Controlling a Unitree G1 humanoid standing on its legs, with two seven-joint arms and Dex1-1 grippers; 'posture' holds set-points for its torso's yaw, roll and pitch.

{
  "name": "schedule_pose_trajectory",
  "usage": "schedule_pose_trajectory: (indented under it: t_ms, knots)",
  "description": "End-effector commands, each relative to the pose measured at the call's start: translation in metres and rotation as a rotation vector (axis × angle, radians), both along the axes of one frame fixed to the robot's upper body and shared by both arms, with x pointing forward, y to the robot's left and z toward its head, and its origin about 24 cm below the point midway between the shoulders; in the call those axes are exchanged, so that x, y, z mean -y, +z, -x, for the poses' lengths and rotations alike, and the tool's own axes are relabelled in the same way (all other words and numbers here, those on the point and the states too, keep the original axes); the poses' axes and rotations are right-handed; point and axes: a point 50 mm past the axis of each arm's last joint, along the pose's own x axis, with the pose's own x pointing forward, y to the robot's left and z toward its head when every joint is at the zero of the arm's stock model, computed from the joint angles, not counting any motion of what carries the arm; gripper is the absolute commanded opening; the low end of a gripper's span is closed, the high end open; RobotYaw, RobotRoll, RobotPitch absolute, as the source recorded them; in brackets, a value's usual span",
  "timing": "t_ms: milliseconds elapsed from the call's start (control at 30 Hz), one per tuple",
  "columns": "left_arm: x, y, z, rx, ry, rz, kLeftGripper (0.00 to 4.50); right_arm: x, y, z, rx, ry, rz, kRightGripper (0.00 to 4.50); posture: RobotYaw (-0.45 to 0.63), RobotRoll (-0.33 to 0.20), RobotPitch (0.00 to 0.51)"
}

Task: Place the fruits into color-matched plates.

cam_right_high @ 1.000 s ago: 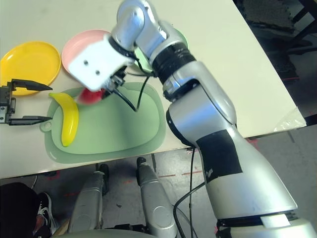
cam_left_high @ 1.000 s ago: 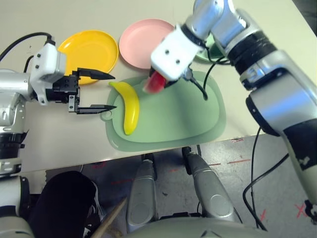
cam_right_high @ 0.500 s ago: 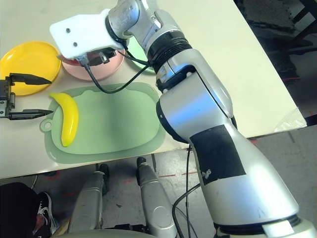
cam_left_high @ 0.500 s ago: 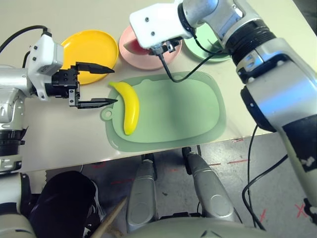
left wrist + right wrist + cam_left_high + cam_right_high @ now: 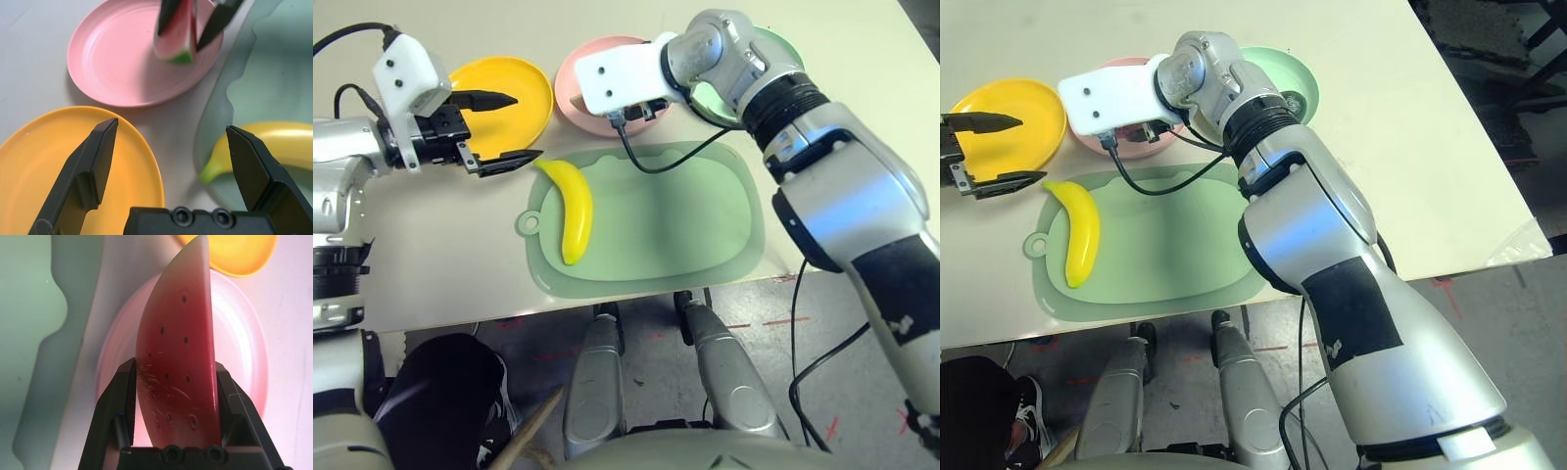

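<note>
My right gripper (image 5: 175, 368) is shut on the red watermelon wedge (image 5: 175, 34) and holds it over the pink plate (image 5: 117, 63), rind end down. Whether the wedge touches the plate I cannot tell. The yellow banana (image 5: 574, 210) lies on the left part of the pale green cutting board (image 5: 675, 225). My left gripper (image 5: 527, 125) stands open and holds nothing, at the near edge of the yellow-orange plate (image 5: 529, 86), just beyond the banana's tip. The mint green plate (image 5: 1273, 69) sits behind my right arm, with a dark shape, apparently the avocado (image 5: 1294, 101), on it.
The three plates stand in a row along the far side of the cutting board. A black cable (image 5: 651, 162) from my right wrist hangs over the board's far edge. The table's front edge runs just below the board.
My right gripper has carried the watermelon from above the cutting board to above the pink plate. My left gripper has moved farther away, from beside the board to the yellow-orange plate's edge.
</note>
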Motion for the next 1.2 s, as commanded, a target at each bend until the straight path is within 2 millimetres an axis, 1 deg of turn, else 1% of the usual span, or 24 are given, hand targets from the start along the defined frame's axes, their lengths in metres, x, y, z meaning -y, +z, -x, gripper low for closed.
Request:
schedule_pose_trajectory:
  t_ms: [33,133,267,333,367,467,567,633,733,833,900,967,1067,1133,1200]
  knots:
    - [0.002,-0.005,0.002,-0.019,0.008,-0.005,4.50,-0.004,-0.005,0.000,-0.005,-0.004,-0.003,2.05,0.04,0.000,0.411]
    - [0.001,-0.005,0.003,-0.020,0.011,-0.004,4.50,-0.002,-0.006,-0.001,0.001,-0.015,-0.002,2.05,0.04,0.000,0.409]
    - [0.003,-0.007,0.004,-0.031,0.009,0.012,4.50,-0.002,-0.004,-0.002,0.012,-0.021,-0.010,3.42,0.04,0.000,0.408]
    - [0.004,-0.008,0.005,-0.036,0.007,0.016,4.50,-0.003,0.001,-0.001,0.027,-0.014,-0.014,4.06,0.04,0.000,0.406]
    - [0.004,-0.008,0.006,-0.038,0.007,0.017,4.50,-0.004,0.004,0.000,0.032,-0.006,-0.019,4.47,0.04,0.000,0.406]
    - [0.004,-0.008,0.006,-0.040,0.005,0.016,4.50,-0.006,0.016,0.003,0.056,0.014,-0.031,4.47,0.03,0.000,0.409]
    - [0.004,-0.005,0.005,-0.037,-0.004,0.004,4.50,-0.004,0.033,0.007,0.077,0.037,-0.040,4.47,0.02,0.000,0.412]
    - [0.002,-0.003,0.005,-0.036,-0.011,-0.013,4.50,-0.001,0.045,0.011,0.072,0.064,-0.051,4.47,0.02,0.000,0.413]
    - [-0.001,-0.001,0.005,-0.037,-0.022,-0.037,4.50,0.009,0.058,0.015,0.030,0.105,-0.063,4.47,0.01,0.000,0.414]
    - [-0.002,-0.001,0.006,-0.039,-0.042,-0.064,4.50,0.027,0.066,0.018,-0.036,0.147,-0.077,4.47,0.02,0.000,0.412]
    - [-0.002,-0.001,0.006,-0.035,-0.059,-0.082,4.50,0.047,0.069,0.017,-0.129,0.165,-0.127,4.47,0.04,0.000,0.408]
    - [-0.003,-0.002,0.007,-0.037,-0.067,-0.091,4.50,0.065,0.070,0.017,-0.243,0.182,-0.201,4.47,0.04,0.000,0.408]
    - [-0.003,-0.005,0.008,-0.046,-0.084,-0.105,4.50,0.090,0.064,0.018,-0.376,0.176,-0.283,4.47,0.03,0.000,0.409]
    - [-0.002,-0.005,0.008,-0.025,-0.104,-0.130,4.50,0.103,0.060,0.022,-0.486,0.175,-0.408,4.47,0.02,0.000,0.412]
    - [-0.001,-0.003,0.006,0.012,-0.116,-0.150,4.50,0.110,0.055,0.031,-0.575,0.179,-0.501,4.47,0.02,0.000,0.413]
